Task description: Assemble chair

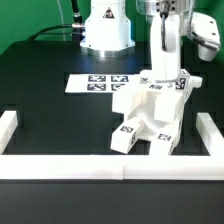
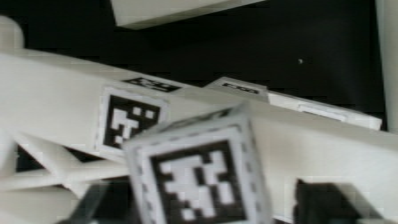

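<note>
Fingers of the gripper (image 1: 164, 75) flank the tagged top of the chunky white plastic chair (image 1: 150, 118), right of frame centre; grip or release cannot be told. Risk: an unseated part may tip if let go, or snag on withdrawal.

The arm (image 1: 166, 30) and the robot's base (image 1: 105, 28) are running out past the top edge of the exterior view. There the gripper (image 1: 164, 76) is blending into the white chair (image 1: 150, 112), too small for telling how its jaws are standing. In the wrist view a tagged part (image 2: 192, 172) is sitting so close that it is blurring, and the picture's edge is cutting it off. The edge is also cropping a plain white block.
</note>
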